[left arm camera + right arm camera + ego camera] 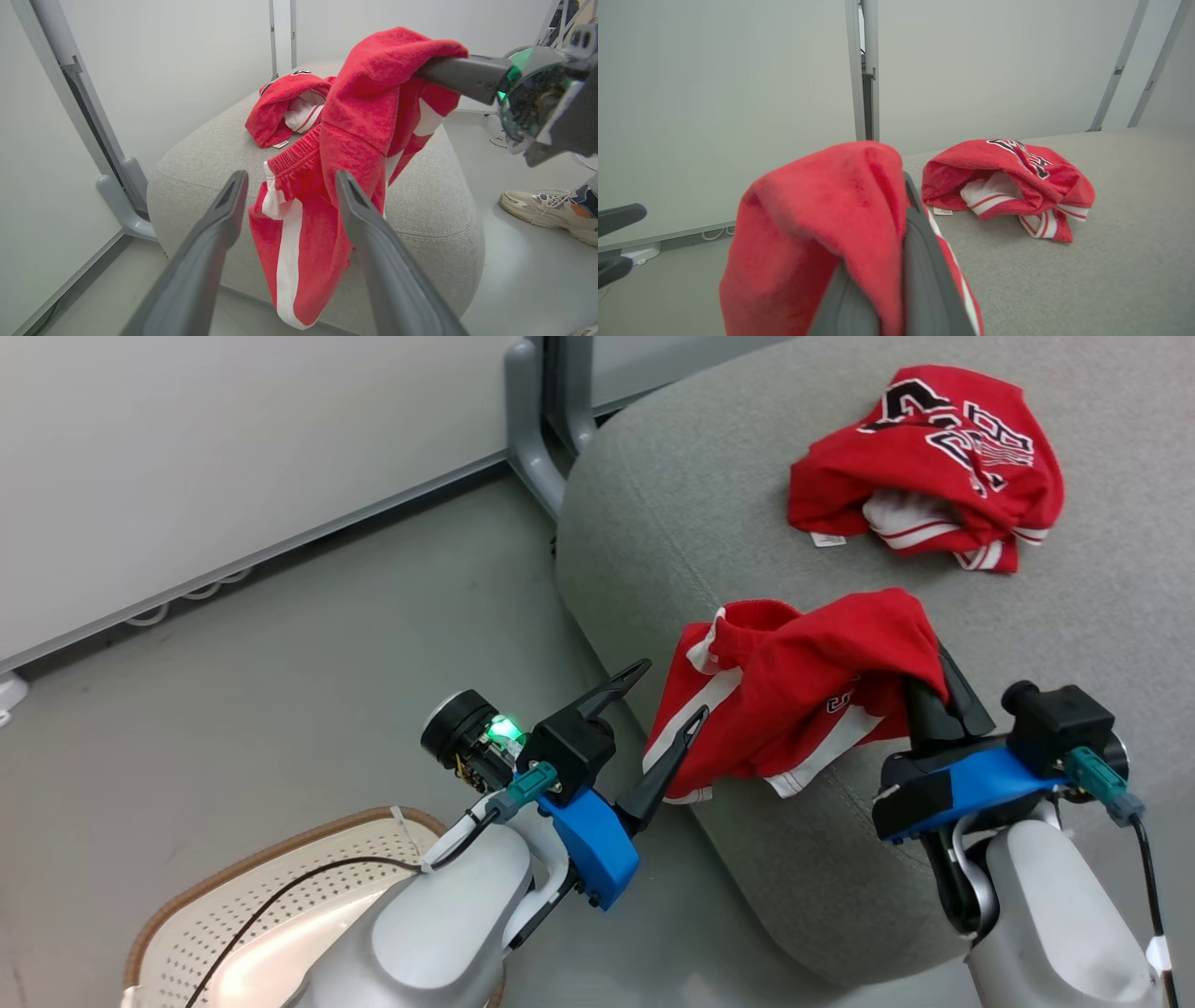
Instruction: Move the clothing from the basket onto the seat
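Observation:
One piece of clothing, a crumpled red jersey (924, 467) (280, 107) (1008, 182) with lettering, lies on the grey seat (672, 495) (210, 154) (1111, 261). The other, red shorts with white stripes (794, 700) (355, 121) (817, 224), hangs over the seat's near left edge. My right gripper (929, 686) (887, 280) is shut on the shorts' top fold, fabric covering its tips. My left gripper (672, 691) (290, 179) stands open just left of the shorts, nothing between its fingers. The cream basket (280, 887) sits at the lower left, partly behind my left arm.
A grey metal post (532, 429) and white wall panels stand behind the seat's left end. Grey floor lies between the wall and the seat. A person's shoe (546, 210) rests on the floor beyond the seat's right side.

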Tool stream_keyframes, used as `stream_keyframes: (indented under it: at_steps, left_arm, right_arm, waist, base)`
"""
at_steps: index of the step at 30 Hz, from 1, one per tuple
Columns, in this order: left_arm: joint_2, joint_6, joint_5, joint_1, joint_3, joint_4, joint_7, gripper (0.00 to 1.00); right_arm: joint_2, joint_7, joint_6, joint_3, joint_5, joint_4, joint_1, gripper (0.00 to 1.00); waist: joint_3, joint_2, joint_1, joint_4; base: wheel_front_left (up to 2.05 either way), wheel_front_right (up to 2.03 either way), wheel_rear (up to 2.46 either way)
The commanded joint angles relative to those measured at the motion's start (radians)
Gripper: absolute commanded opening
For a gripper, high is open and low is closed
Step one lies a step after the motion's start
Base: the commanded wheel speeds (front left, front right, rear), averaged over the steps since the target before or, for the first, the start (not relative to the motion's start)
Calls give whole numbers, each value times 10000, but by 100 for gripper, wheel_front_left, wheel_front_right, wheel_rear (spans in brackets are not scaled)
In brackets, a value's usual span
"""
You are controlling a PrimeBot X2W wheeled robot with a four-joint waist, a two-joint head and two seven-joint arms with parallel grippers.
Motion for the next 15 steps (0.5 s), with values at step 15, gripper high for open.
stream_keyframes:
  at_steps: [15]
  left_arm:
    - [29, -77, 21, -305, -190, 145, -31, 100]
  right_arm:
    - [141, 0, -9, -657, -109, -229, 428, 0]
  waist:
    - [373, 0, -1, -581]
  base:
    - [0, 0, 0]
